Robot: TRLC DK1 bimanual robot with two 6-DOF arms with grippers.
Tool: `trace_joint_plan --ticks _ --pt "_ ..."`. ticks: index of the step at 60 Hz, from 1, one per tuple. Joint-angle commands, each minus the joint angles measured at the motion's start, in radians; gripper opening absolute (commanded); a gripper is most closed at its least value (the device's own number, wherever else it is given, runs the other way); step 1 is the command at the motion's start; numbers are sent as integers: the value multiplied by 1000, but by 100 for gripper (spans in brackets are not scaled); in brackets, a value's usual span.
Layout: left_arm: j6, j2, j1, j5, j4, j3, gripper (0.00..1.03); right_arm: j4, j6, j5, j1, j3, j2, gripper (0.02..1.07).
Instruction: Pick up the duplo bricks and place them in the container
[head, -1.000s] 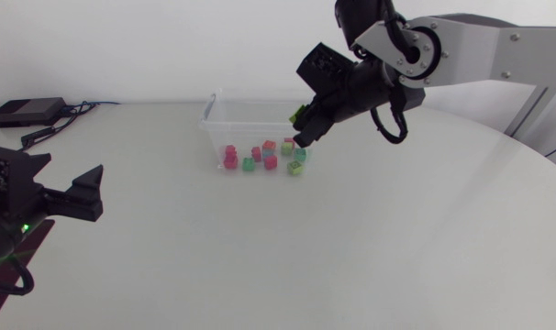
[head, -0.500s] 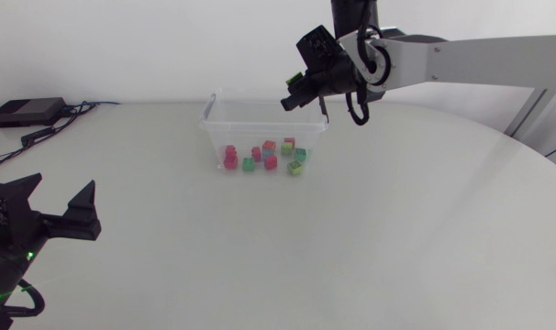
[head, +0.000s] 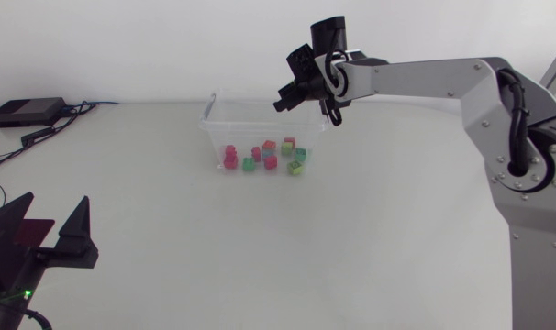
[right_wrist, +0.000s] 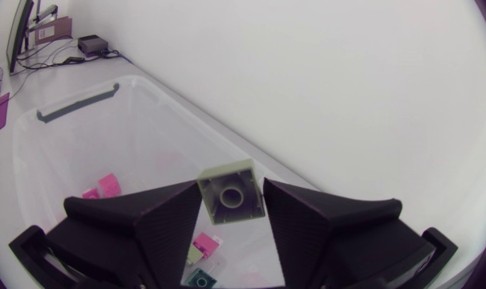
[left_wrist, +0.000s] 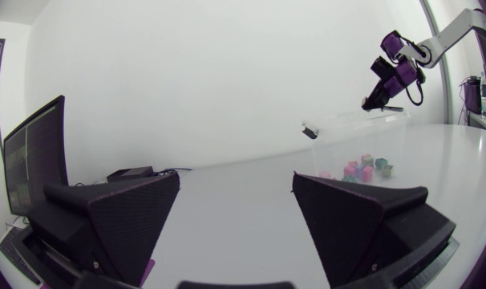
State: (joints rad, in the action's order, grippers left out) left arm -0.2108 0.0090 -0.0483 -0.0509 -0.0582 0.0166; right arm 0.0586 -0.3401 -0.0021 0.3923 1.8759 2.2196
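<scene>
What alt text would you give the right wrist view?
The right gripper is letting go of a pale green duplo brick between its two black fingers, hollow underside toward the camera, above a clear plastic container. Pink and green bricks lie on the container's floor below.

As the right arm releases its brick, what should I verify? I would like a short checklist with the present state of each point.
1. Grip: the pale green duplo brick is being let go by both fingers of the right gripper: ok.
2. Position: the brick is over the clear plastic container, not over its rim: ok, its floor shows beneath.
3. Landing room among the red, pink and green bricks inside: ok.
4. Other arm: the left gripper is away from the container: ok, open and far off.
5. Safe drop height: cannot tell.
</scene>
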Motion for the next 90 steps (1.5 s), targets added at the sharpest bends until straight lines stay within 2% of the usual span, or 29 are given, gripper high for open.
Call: trace_joint_plan --ticks 1,6,12,20,25,39,56,63,74,90 --pt "25 -20 -2 2 11 -20 98 -13 23 17 -1 20 32 97" --pt "34 -20 -5 2 14 -20 98 -75 38 40 -4 -38 -8 100" --pt "36 -21 5 2 15 -20 98 -223 42 88 -6 -181 -107 102" --pt "45 -23 -4 2 17 -20 98 -401 29 126 -18 -462 -350 102" --pt "42 -21 -1 2 17 -20 99 -454 36 131 -44 -606 -503 102" --pt "44 -21 1 2 41 -18 99 -502 9 142 -142 -913 -833 102" --pt "21 -21 -33 2 51 -17 99 -543 9 143 -268 -1291 -1288 102" --pt "27 -21 -78 2 51 -17 99 -543 18 146 -296 -1411 -1416 102" --pt "57 -23 -101 2 58 -15 99 -545 41 149 -336 -1552 -1560 102" --pt "103 -23 -76 2 54 -17 99 -560 92 148 -363 -1765 -1802 102"
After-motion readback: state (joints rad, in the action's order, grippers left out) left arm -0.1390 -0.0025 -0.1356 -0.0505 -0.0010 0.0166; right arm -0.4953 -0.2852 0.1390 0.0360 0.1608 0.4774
